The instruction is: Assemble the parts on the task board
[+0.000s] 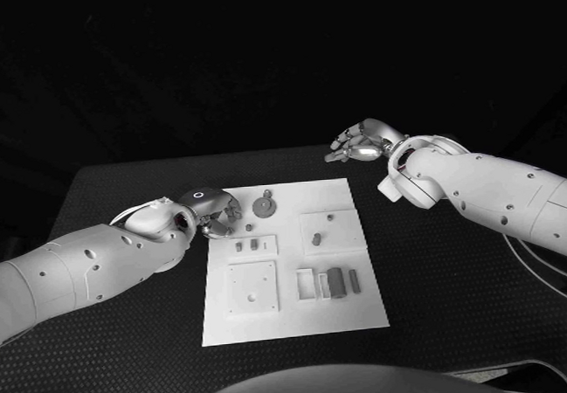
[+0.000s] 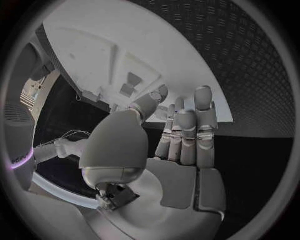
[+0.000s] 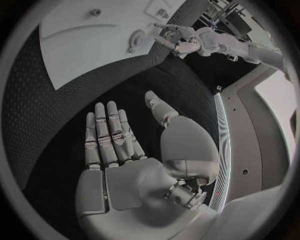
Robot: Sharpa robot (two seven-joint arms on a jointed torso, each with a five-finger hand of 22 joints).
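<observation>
My left robot hand (image 1: 212,214) hovers empty-fingered over the task board (image 1: 345,314) edge, ready to pick a part, while my right robot hand (image 1: 362,142) waits spread above the table (image 1: 119,182).

White board (image 1: 345,312) at frame centre carries grey parts (image 1: 336,282); the black table (image 1: 107,191) around it shows a fine, perhaps dimpled, texture; both arms white.
</observation>
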